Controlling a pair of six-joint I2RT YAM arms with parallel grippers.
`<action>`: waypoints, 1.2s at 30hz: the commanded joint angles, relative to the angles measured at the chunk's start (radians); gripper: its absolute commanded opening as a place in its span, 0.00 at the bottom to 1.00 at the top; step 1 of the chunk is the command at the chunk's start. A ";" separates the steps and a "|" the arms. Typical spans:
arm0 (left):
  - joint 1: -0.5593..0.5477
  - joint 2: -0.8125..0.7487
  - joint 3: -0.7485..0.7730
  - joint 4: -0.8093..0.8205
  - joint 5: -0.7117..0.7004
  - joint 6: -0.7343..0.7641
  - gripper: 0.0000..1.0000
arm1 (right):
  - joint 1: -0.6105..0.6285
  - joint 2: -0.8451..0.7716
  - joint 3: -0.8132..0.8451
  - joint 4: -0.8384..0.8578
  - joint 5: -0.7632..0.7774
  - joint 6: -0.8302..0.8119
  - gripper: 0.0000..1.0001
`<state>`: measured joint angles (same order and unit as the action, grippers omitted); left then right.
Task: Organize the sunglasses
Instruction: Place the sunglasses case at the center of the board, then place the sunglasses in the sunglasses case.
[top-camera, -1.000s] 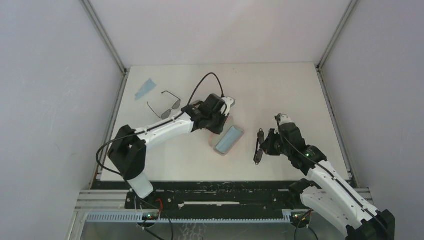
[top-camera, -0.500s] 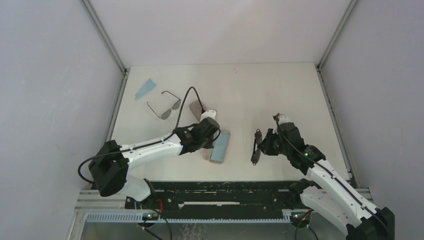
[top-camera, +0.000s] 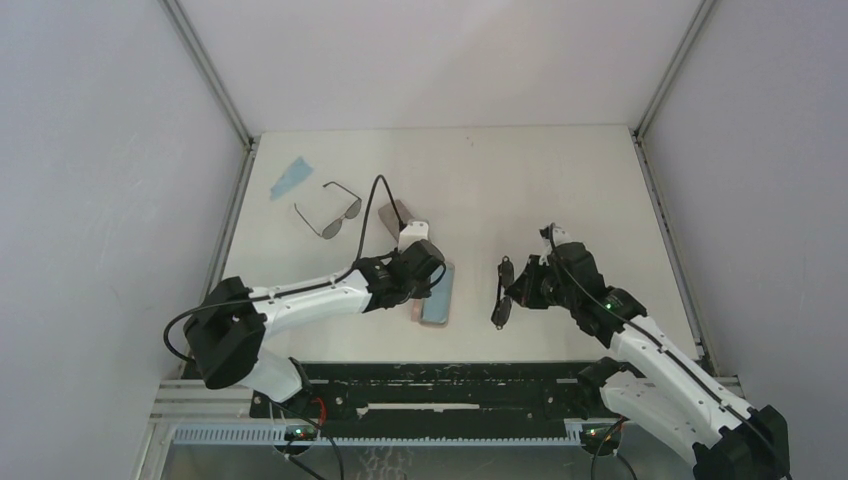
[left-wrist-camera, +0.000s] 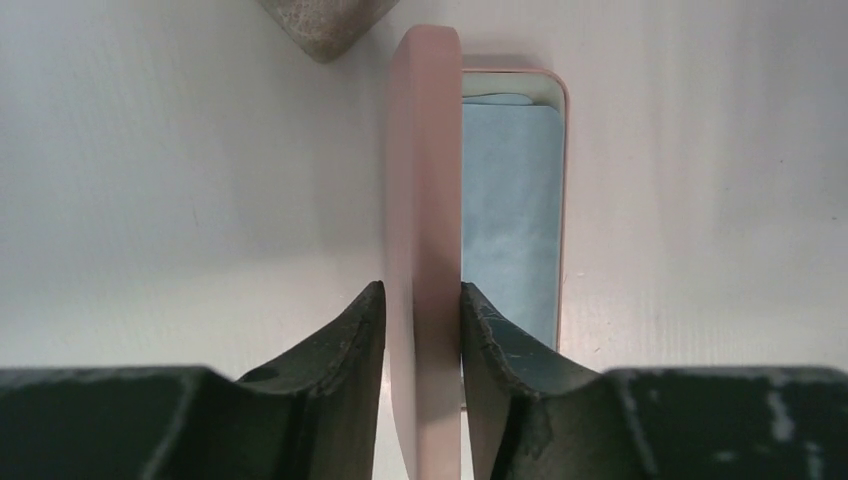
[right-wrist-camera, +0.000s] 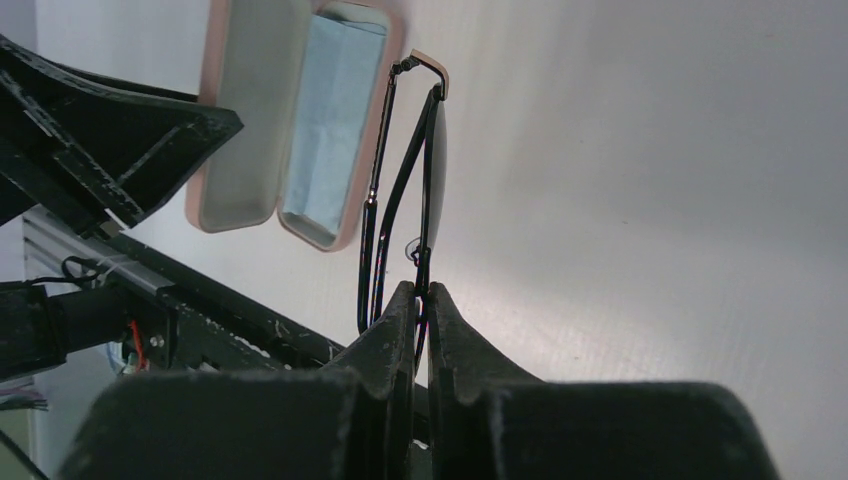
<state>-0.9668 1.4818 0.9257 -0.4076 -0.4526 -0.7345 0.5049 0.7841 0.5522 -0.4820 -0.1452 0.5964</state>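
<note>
An open pink case (top-camera: 438, 296) lies at the table's near middle, a light blue cloth (left-wrist-camera: 510, 200) lining its tray. Its raised lid (left-wrist-camera: 423, 180) stands edge-on between the fingers of my left gripper (left-wrist-camera: 422, 292), which press against both its sides. A folded pair of sunglasses (top-camera: 501, 292) with thin black wire hangs above the table just right of the case, pinched at the frame by my right gripper (right-wrist-camera: 422, 290). In the right wrist view this pair of sunglasses (right-wrist-camera: 427, 170) points toward the case's corner. A second pair of sunglasses (top-camera: 330, 210) lies unfolded at the back left.
A grey-brown case (top-camera: 396, 214) lies just behind the pink one, its corner showing in the left wrist view (left-wrist-camera: 315, 25). A loose light blue cloth (top-camera: 291, 177) sits near the back left corner. The table's dark front rail (top-camera: 450, 375) runs close below the pink case.
The left arm drew back toward its base, dragging the pink case nearer and leftward. The right gripper carried the folded sunglasses leftward, closer to the case.
</note>
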 joint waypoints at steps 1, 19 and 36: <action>-0.006 -0.010 0.021 0.045 -0.008 -0.013 0.39 | 0.016 0.022 0.005 0.121 -0.067 0.044 0.00; -0.002 -0.096 -0.063 0.107 0.028 0.004 0.48 | 0.158 0.382 0.048 0.513 -0.062 0.196 0.00; 0.073 -0.196 -0.208 0.276 0.156 0.035 0.46 | 0.196 0.686 0.147 0.657 -0.127 0.258 0.00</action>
<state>-0.9001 1.3186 0.7338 -0.2188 -0.3462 -0.7238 0.6888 1.4498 0.6521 0.1146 -0.2687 0.8310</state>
